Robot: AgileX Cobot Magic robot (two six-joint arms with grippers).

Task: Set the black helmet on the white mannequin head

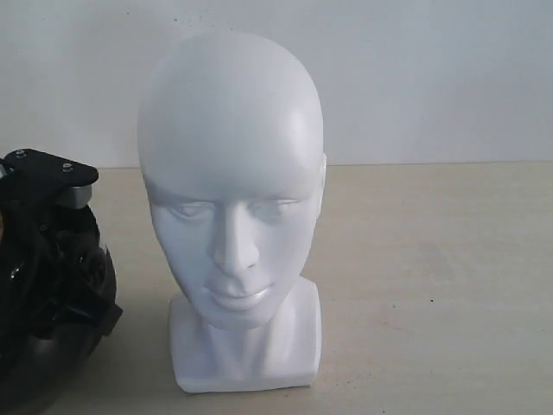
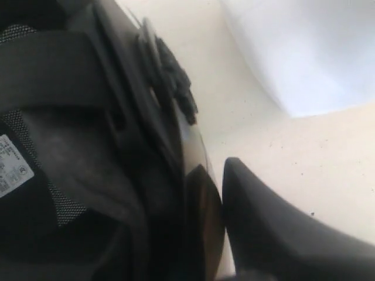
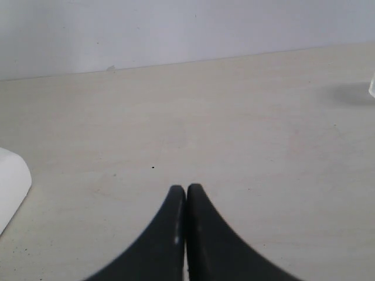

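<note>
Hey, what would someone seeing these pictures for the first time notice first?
The white mannequin head, glossy and bare, stands upright in the middle of the pale table, facing the exterior camera. Low at that view's left edge is the black helmet, with the left arm down over it.

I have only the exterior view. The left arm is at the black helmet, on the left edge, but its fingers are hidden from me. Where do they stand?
Observer: Of the left hand, one finger shows outside the black helmet shell, close against it; the other is hidden.
Operator: And the right hand? I do not see it.
Observer: The right hand is shut and empty, over the table.
Operator: Is it near the white mannequin head?
Observer: A corner of its base shows beside it, apart from the fingers.
</note>
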